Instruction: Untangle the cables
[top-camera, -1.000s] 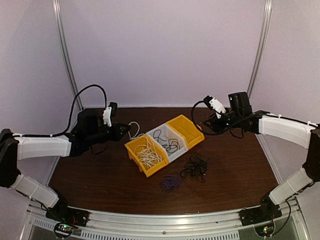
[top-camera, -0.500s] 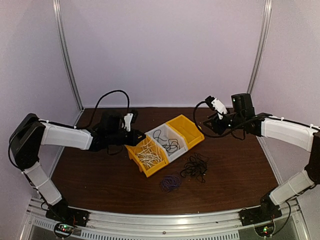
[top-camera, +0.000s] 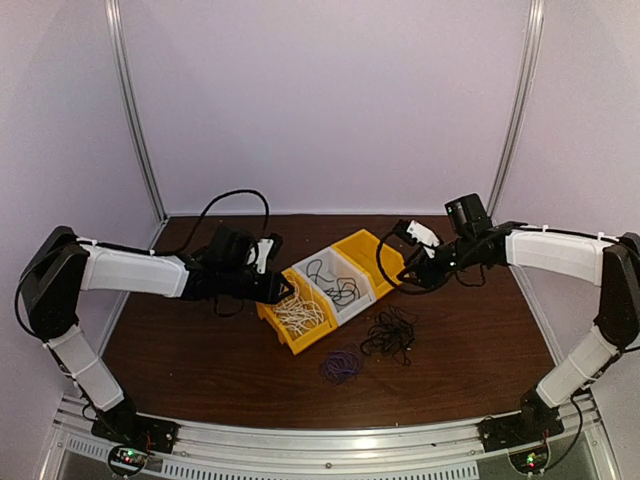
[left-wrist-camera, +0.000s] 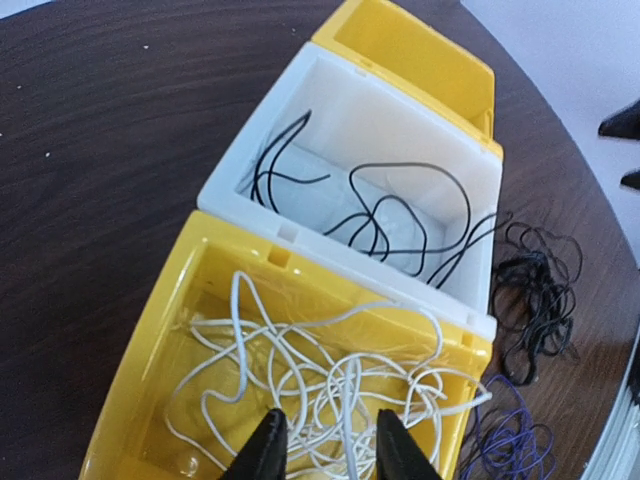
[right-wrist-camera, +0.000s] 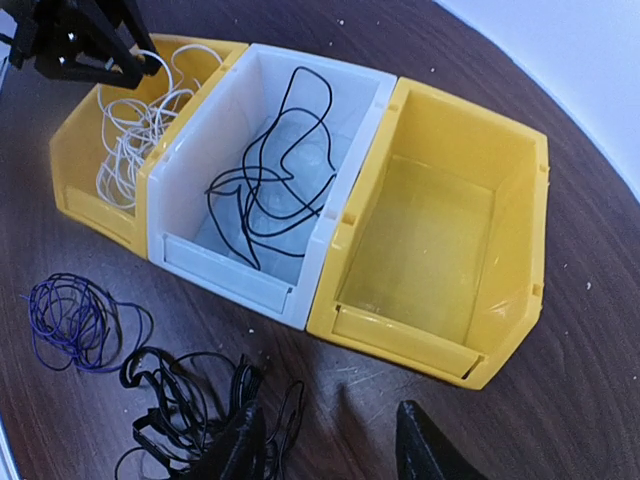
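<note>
- Three open bins sit side by side in a slanted row on a dark wooden table (top-camera: 200, 350), with a robot arm reaching in from each side.
- The near yellow bin (left-wrist-camera: 150, 340) holds the loose white cable (left-wrist-camera: 300, 380). The white bin (left-wrist-camera: 340, 265) in the middle holds one black cable (left-wrist-camera: 390, 210). The far yellow bin (right-wrist-camera: 440, 210) has nothing in it.
- A black tangle (right-wrist-camera: 180, 400) lies on the table in front of the bins, with a purple cable (right-wrist-camera: 70, 315) coiled just beside it.
- The left gripper (left-wrist-camera: 330, 450) hangs low over the white cable with a narrow gap between its fingers. A white strand runs through that gap, though it does not look clamped.
- The right gripper (right-wrist-camera: 330, 445) hovers over bare table in front of the far yellow bin. Its fingers are fairly wide apart and hold nothing, and one finger is close to the black tangle.
- Risk on the left: if the arm lifts away while that strand sits between the fingers, it may snag and drag the white cable back over the rim.
- Risk on the right: closing on the clump could lift the whole knot rather than a single cord. An outer purple loop might come too, but whether the two piles touch is unclear.
</note>
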